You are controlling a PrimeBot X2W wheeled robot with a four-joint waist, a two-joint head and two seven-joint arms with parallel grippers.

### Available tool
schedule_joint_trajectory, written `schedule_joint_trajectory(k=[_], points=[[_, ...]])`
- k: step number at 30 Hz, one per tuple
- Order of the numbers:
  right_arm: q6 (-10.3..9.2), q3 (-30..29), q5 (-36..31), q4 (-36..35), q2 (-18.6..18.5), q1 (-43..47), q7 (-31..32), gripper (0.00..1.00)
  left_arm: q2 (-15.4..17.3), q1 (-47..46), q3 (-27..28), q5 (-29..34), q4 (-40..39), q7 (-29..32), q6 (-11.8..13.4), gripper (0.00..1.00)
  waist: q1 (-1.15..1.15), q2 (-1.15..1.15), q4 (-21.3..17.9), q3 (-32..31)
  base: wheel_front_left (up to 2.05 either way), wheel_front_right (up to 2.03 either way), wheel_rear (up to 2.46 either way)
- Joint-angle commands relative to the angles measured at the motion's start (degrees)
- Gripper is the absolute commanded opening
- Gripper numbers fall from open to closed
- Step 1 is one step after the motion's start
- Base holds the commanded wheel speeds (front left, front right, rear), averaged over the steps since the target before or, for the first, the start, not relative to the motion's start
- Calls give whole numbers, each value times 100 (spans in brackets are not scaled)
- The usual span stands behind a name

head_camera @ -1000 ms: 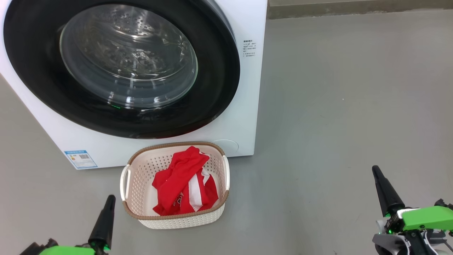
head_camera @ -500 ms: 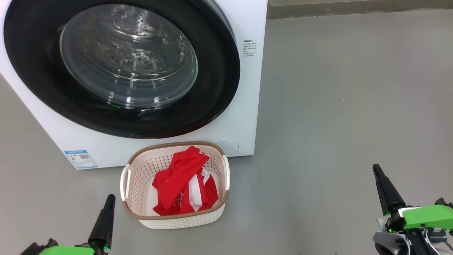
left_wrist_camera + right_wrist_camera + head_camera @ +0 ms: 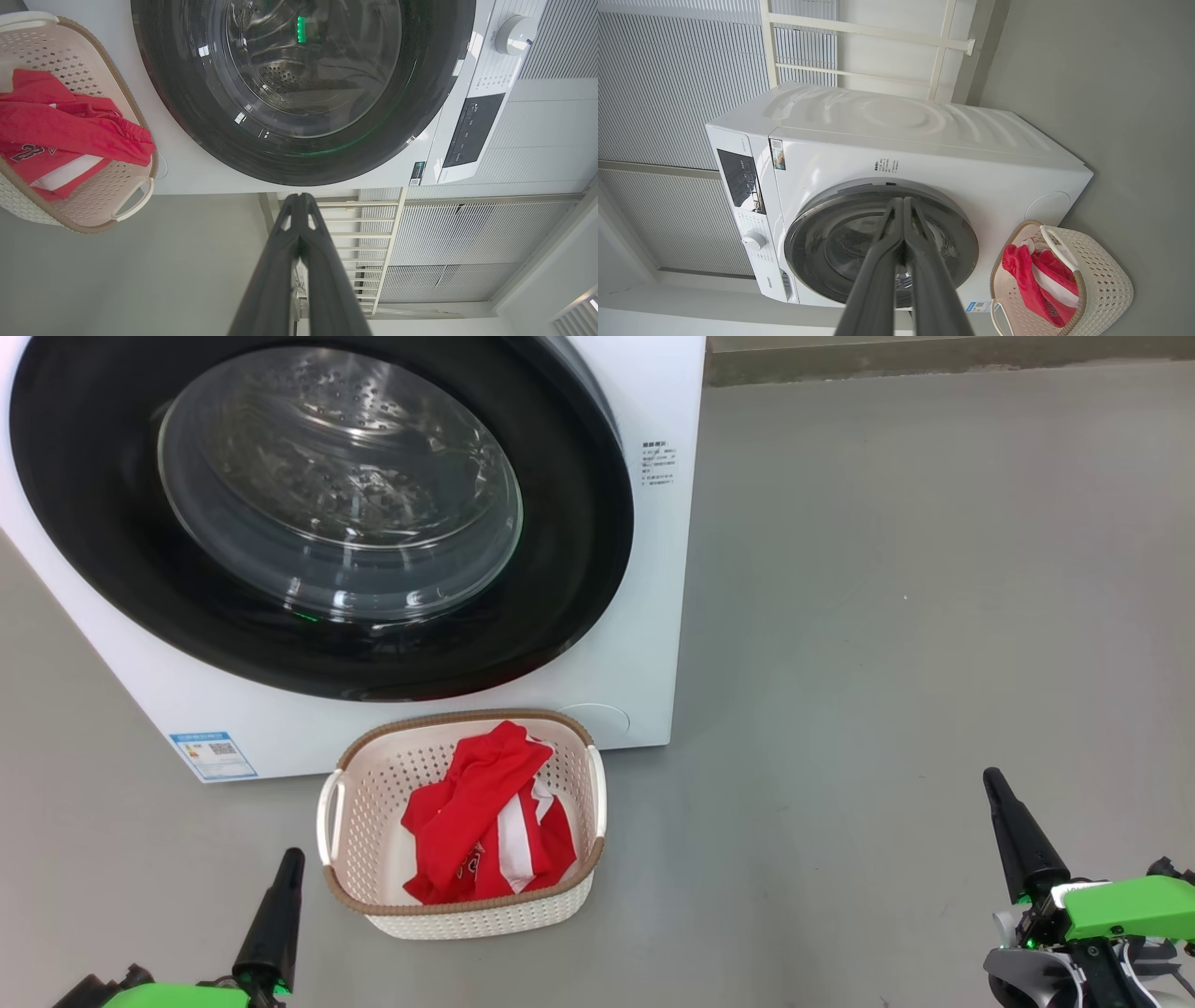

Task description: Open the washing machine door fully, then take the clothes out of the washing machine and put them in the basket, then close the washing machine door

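Blk tapered fingers point(image 3: 278, 907), bright green wrist housings point(image 3: 1125, 907)

Laundry area, washing machine point(image 3: 653, 616), basket point(image 3: 467, 919), grey floor point(image 3: 887, 616)

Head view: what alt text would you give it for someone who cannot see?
A white washing machine with its round black-rimmed door shut stands on a grey floor, and a cream basket in front of it holds red and white clothes. The left gripper and right gripper, both shut, point up from the bottom corners.
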Motion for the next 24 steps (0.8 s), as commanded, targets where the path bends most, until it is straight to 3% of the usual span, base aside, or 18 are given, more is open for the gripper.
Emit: schedule_joint_trajectory(k=[1,24], points=[[-3,97,7,-142,-43,-232,27,0,83,-223,153,-36,-119,45,-39,0,0,0,0,0,0,0,0],[-3,74,-12,-140,-27,-234,46,0,83,-222,152,-37,-119,44,-39,0,0,0,0,0,0,0,0]])
